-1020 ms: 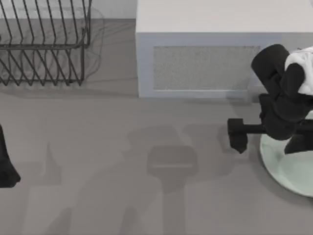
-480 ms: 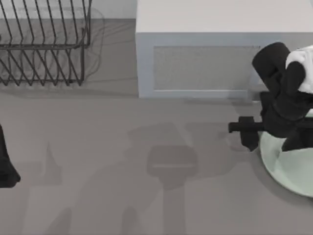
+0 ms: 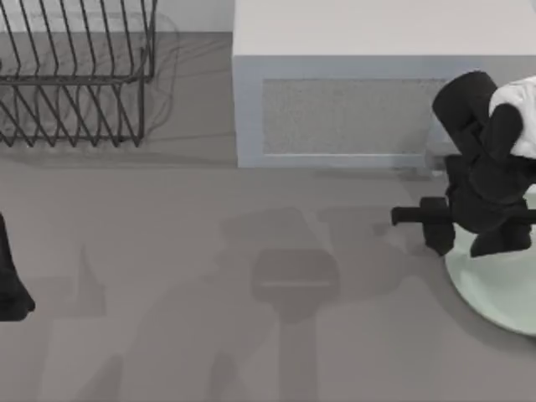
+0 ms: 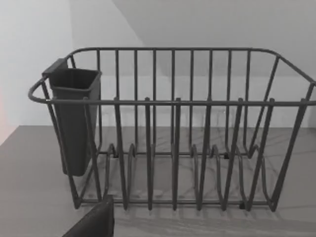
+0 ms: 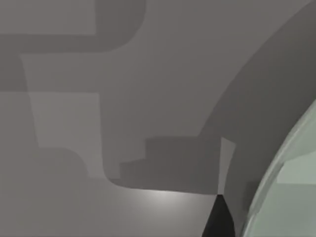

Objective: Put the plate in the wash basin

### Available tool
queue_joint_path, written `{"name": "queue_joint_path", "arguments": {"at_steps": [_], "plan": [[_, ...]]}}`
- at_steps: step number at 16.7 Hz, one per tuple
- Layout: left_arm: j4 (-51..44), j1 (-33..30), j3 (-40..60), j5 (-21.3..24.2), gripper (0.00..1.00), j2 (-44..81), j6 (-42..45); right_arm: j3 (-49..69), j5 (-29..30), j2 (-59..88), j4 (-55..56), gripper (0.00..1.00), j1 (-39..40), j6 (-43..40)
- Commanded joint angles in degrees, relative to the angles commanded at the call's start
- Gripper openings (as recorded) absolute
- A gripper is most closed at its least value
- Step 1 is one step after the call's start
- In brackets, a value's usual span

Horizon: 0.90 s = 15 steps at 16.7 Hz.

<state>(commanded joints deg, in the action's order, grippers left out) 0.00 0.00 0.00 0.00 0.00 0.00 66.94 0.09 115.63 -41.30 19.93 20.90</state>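
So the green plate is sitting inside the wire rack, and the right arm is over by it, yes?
Not quite. The plate lies flat on the table at the right edge, not in the rack, as the top view shows. The right gripper is indeed at its rim.

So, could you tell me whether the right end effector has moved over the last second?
Yes. The right end effector has shifted toward the table's right, closer to the plate, judged against the fixed microwave.
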Motion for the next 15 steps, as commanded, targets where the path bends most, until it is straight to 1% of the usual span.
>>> {"name": "queue_joint_path", "arguments": {"at_steps": [5, 6, 9, 12, 15], "plan": [[0.0, 0.0, 0.0, 0.0, 1.00, 0.0, 0.0, 0.0, 0.0, 0.0, 0.0, 0.00, 0.0, 0.0], [0.0, 0.0, 0.0, 0.0, 1.00, 0.0, 0.0, 1.2, 0.4, -4.1, 0.1, 0.00, -0.6, -0.1], [0.0, 0.0, 0.0, 0.0, 1.00, 0.0, 0.0, 1.5, 0.0, -4.2, -1.9, 0.00, 0.0, -0.8], [0.0, 0.0, 0.0, 0.0, 1.00, 0.0, 0.0, 3.9, -1.3, -5.3, -8.9, 0.00, 1.7, -2.7], [0.0, 0.0, 0.0, 0.0, 1.00, 0.0, 0.0, 9.9, -2.4, -7.0, -20.0, 0.00, 3.2, -4.5]]}}
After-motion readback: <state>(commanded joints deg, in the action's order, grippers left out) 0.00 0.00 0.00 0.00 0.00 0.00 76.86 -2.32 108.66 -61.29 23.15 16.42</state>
